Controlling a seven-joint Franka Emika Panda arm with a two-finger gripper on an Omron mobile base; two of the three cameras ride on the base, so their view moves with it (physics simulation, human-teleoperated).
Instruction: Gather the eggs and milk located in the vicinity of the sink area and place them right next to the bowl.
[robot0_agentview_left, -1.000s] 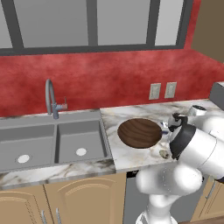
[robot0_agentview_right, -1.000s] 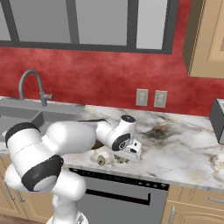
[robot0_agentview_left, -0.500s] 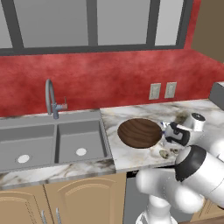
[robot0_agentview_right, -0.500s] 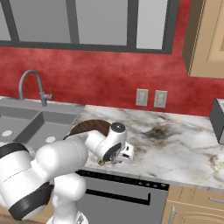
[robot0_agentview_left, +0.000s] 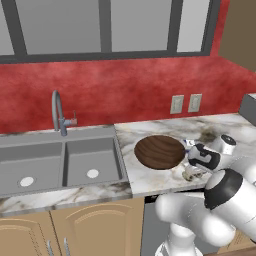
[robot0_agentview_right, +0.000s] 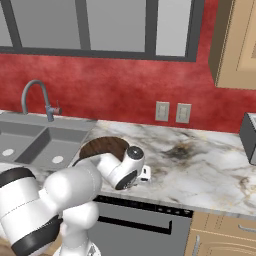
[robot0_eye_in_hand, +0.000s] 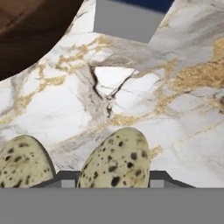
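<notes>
Claw (robot0_eye_in_hand: 114, 183) low over the marble counter (robot0_eye_in_hand: 183, 131), pinching a speckled egg (robot0_eye_in_hand: 117, 161) between its two tips; the egg fills the gap, so the grip looks real rather than loose. A second egg (robot0_eye_in_hand: 21, 164) sits just to one side of the held one, cut by the picture edge; whether the two touch cannot be told. Ahead of the claw and off to that same side, the rim of the dark wooden bowl (robot0_eye_in_hand: 30, 30). Straight ahead, further out, the milk carton (robot0_eye_in_hand: 129, 15), only its lower grey face and a blue strip visible.

Step in hand, as I judge it: picking this egg up off the counter. To do it well, keep the tips closed on the shell and lift it off the counter so the egg does not roll into its neighbour or off toward the counter edge.

From the left base view the claw (robot0_agentview_left: 192, 170) sits just beyond the bowl (robot0_agentview_left: 159, 151), on the far side from the sink (robot0_agentview_left: 60, 162); the forearm hides most of the eggs and carton there.
</notes>
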